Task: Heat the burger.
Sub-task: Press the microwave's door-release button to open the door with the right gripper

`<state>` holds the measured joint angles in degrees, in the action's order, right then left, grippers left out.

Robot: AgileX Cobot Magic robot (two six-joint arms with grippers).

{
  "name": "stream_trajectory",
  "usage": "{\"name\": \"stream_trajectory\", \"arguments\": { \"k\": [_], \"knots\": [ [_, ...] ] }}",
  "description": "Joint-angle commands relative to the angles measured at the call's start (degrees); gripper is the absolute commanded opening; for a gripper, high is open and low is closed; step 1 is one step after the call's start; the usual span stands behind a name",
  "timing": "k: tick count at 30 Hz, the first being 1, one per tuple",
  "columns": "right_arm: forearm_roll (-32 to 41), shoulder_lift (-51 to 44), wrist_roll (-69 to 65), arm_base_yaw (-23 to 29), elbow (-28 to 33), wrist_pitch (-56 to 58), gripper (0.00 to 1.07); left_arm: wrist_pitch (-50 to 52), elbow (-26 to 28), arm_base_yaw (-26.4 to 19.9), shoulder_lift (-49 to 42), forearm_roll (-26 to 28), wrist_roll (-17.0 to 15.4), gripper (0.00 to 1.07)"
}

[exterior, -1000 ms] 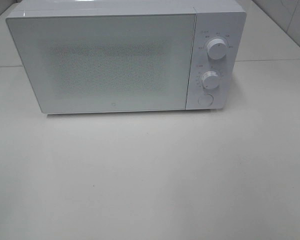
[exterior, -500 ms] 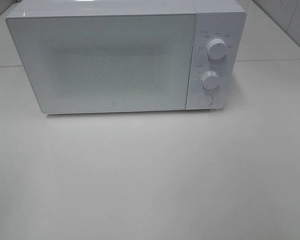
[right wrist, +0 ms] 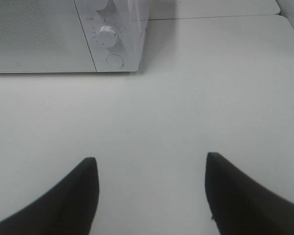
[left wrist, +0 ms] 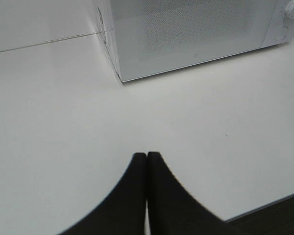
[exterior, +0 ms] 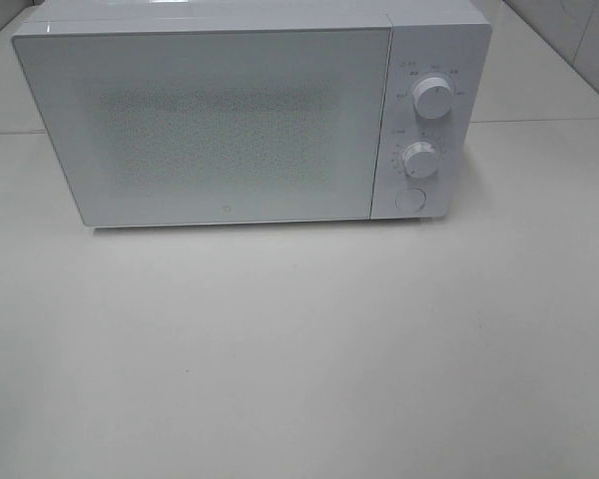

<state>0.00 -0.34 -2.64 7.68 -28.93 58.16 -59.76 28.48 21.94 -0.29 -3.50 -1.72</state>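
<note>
A white microwave (exterior: 250, 120) sits at the far side of a pale table (exterior: 299, 349). Its door (exterior: 210, 125) is shut. The door is milky with tiny dots, and nothing shows through it.

The burger is not in any picture. It is not on the table near the microwave. It may be inside, behind the door, but I cannot tell.

On the right of the microwave are a top knob (exterior: 433, 99), a low knob (exterior: 418, 159) and a round button (exterior: 410, 200) under them. No claw touches them.

The left claw (left wrist: 146, 159) hangs over the near left of the table, well away from the microwave. Its two fingers are pressed together and hold nothing. The right claw (right wrist: 150, 157) hangs over the near right, facing the knobs. Its fingers are spread wide, with only bare table between them.

If the burger is inside, I think the putting-in part is done. What is left is to turn a knob so the heat starts. If it is not inside, nearly all the job is left: open the door, put the burger in, shut it and start it.
</note>
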Motion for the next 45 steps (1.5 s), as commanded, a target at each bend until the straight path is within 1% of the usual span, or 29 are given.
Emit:
{"name": "stream_trajectory", "arguments": {
  "k": [1,25,29,31,35,37,38,39,41,42,44,45],
  "knots": [
    [-0.6,-1.4,0.4,-0.3,0.1,-0.7,0.62,0.5,-0.1,-0.2,-1.1,0.5,-0.1,0.00],
    [-0.6,-1.4,0.5,-0.3,0.1,-0.8,0.62,0.5,-0.1,-0.2,-1.1,0.5,-0.1,0.00],
    [0.0,-1.1,0.4,-0.3,-0.4,-1.4,0.60,0.5,-0.1,-0.2,-1.1,0.5,-0.1,0.00],
    [0.0,0.6,0.5,-0.3,-1.3,-3.6,0.57,0.5,-0.1,-0.2,-1.1,0.5,-0.1,0.00],
    [0.0,3.8,0.5,-0.3,-1.5,-6.5,0.55,0.5,-0.1,-0.2,-1.1,0.5,-0.1,0.00],
    [0.0,7.4,0.5,-0.3,-1.3,-11.1,0.53,0.5,-0.1,-0.2,-1.1,0.5,-0.1,0.00],
    [0.0,7.4,0.5,-0.3,-1.3,-11.1,0.53,0.5,-0.1,-0.2,-1.1,0.5,-0.1,0.00],
    [0.0,10.3,0.5,-0.3,-1.3,-14.8,0.53,0.5,-0.1,-0.2,-1.1,0.5,-0.1,0.00],
    [0.0,11.4,0.5,-0.3,-1.3,-16.4,0.52,0.5,-0.1,-0.2,-1.1,0.5,-0.1,0.00],
    [0.0,14.3,0.5,-0.3,-1.3,-20.5,0.52,0.5,-0.1,-0.2,-1.1,0.5,-0.1,0.00],
    [0.0,15.5,0.5,-0.3,-1.3,-22.0,0.51,0.5,-0.1,-0.2,-1.1,0.5,-0.1,0.00],
    [0.0,18.4,0.4,-0.3,-1.3,-25.6,0.49,0.5,-0.1,-0.2,-1.1,0.5,-0.1,0.00]
  ]
}}
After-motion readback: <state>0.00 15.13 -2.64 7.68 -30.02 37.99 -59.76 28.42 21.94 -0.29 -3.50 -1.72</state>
